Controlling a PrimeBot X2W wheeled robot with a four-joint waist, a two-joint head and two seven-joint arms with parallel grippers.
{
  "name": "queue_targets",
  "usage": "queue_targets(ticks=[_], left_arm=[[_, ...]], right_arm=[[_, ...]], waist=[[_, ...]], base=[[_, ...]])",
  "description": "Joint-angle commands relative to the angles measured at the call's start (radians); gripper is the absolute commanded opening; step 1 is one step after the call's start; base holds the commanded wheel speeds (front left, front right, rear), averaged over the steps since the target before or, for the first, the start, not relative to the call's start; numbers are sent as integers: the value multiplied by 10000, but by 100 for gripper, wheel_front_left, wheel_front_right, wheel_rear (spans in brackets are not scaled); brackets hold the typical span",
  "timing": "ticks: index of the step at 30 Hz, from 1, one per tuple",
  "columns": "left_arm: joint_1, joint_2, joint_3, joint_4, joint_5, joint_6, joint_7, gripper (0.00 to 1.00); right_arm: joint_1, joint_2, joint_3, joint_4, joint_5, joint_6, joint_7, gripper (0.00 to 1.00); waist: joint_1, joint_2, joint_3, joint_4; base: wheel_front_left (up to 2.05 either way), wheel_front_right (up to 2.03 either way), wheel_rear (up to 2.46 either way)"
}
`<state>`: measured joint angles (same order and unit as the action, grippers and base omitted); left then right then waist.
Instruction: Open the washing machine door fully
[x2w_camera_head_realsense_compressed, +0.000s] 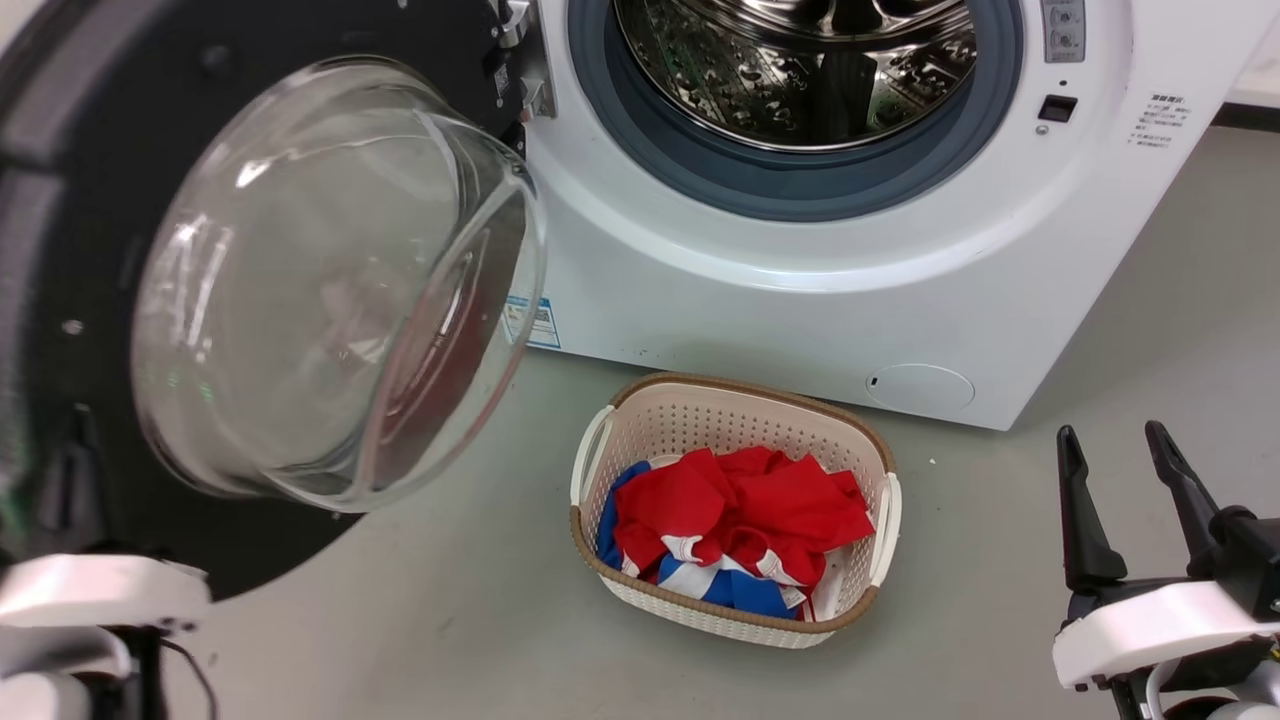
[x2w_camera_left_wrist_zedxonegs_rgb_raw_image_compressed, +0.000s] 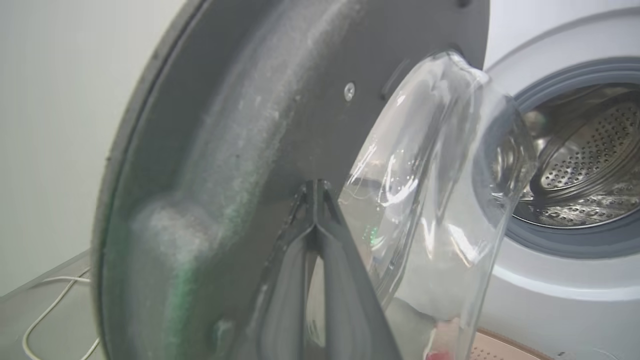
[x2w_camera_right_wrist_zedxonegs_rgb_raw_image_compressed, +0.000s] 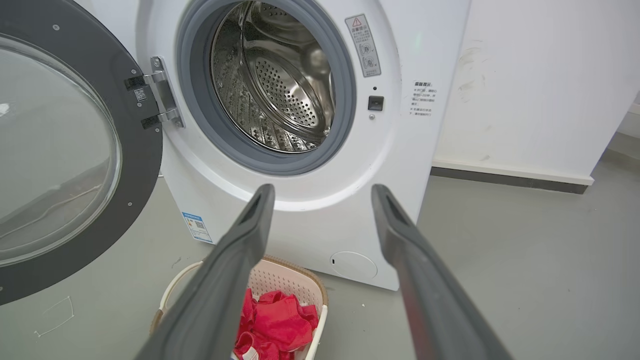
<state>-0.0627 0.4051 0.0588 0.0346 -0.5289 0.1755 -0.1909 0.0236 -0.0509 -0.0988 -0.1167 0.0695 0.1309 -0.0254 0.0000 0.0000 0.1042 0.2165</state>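
Washing machine door (x2w_camera_head_realsense_compressed: 330, 280) swung wide, dead ahead of left end effector (x2w_camera_left_wrist_zedxonegs_rgb_raw_image_compressed: 316, 186), whose fingers are pressed together at its black inner rim. Right end effector (x2w_camera_right_wrist_zedxonegs_rgb_raw_image_compressed: 322, 192) spread, idle. Door likely stiff, heavyish; glass slick: push rim.

The grey floor (x2w_camera_head_realsense_compressed: 450, 620) carries the white washing machine (x2w_camera_head_realsense_compressed: 800, 300), ahead of the right gripper (x2w_camera_head_realsense_compressed: 1110, 430), and a cream laundry basket (x2w_camera_head_realsense_compressed: 745, 385) to that gripper's left.
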Motion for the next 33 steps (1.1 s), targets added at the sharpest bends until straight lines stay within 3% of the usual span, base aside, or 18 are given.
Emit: queue_targets(ticks=[1, 9, 17, 23, 33], left_arm=[[-309, 268, 311, 161, -39, -43, -179, 0], [-1101, 919, 1009, 1176, -345, -316, -400, 0], [-1694, 1453, 1086, 2508, -525, -795, -368, 0], [-1379, 1256, 867, 2615, -296, -721, -497, 0], [15, 269, -87, 827, 339, -240, -520, 0]], right_arm=[[-154, 12, -8, -46, -12, -2, 0, 100], [-312, 13, -16, -46, -65, -2, 35, 100], [-437, 14, 13, 108, -43, -2, 3, 100], [-298, 14, -5, 261, 41, -2, -42, 100], [100, 14, 134, 459, 287, -2, -42, 100]], waist=[[0, 0, 79, -44], [0, 0, 279, -87], [0, 0, 320, -180], [0, 0, 94, -202], [0, 0, -616, -283]], base=[[0, 0, 0], [0, 0, 0], [0, 0, 0], [0, 0, 0], [0, 0, 0]])
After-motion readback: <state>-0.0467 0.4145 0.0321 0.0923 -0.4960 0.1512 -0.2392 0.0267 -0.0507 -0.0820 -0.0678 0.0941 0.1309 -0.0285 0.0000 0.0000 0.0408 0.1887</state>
